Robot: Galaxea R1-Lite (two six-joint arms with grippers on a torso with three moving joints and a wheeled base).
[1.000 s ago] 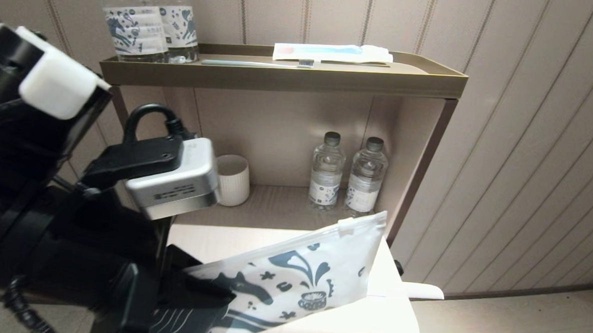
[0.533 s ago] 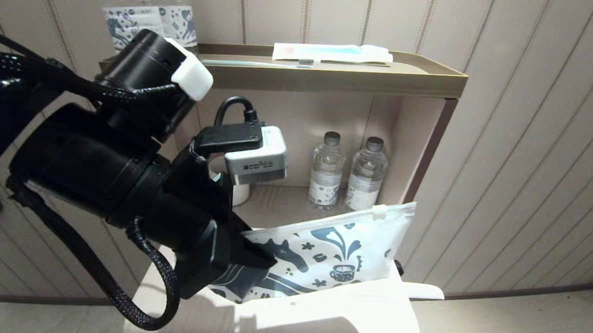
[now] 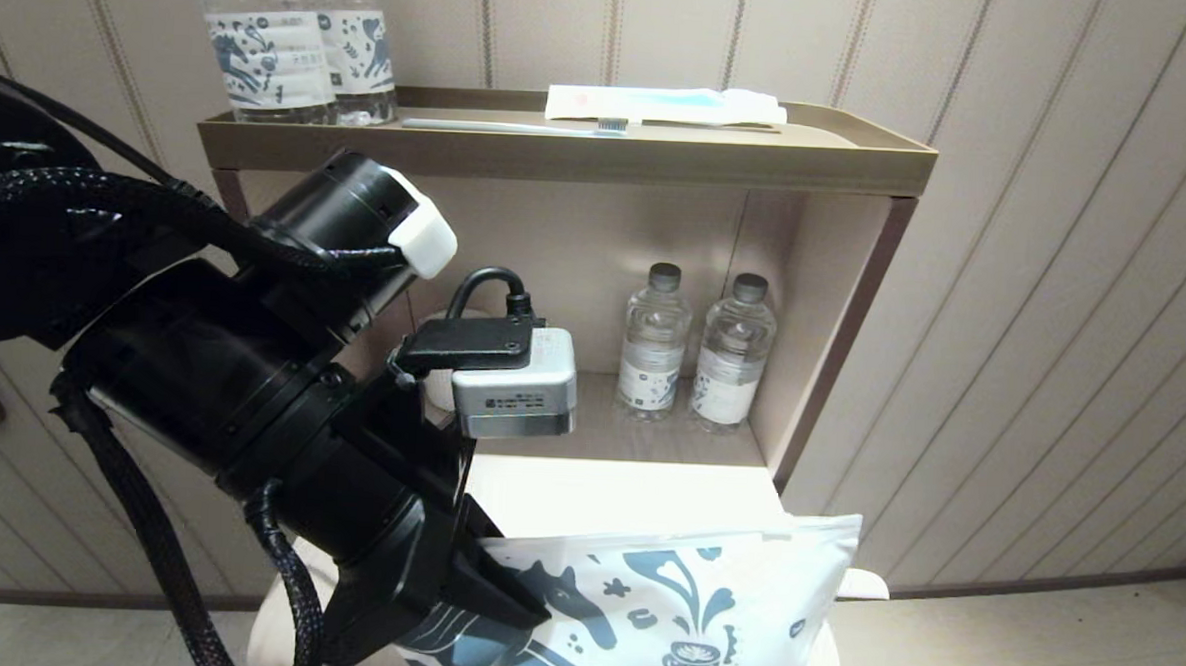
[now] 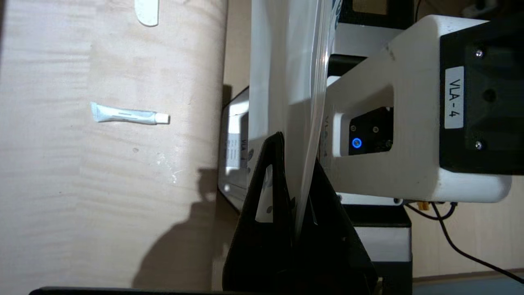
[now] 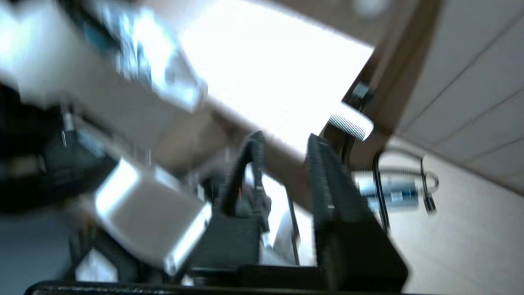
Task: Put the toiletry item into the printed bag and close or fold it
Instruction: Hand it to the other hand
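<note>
One printed bag [image 3: 681, 617] clenched in left pincer [image 3: 501, 609], right pincer [image 5: 282, 164] parted, four bottles [image 3: 653, 341].

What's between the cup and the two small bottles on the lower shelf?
Head view: bare shelf floor between the white cup, mostly hidden behind the left wrist camera, and the two small bottles.

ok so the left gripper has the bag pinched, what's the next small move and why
Probably bring the right gripper, jaws apart and empty, toward the bag's free right end to take hold of it, since the left gripper is shut on the bag's other end.
</note>
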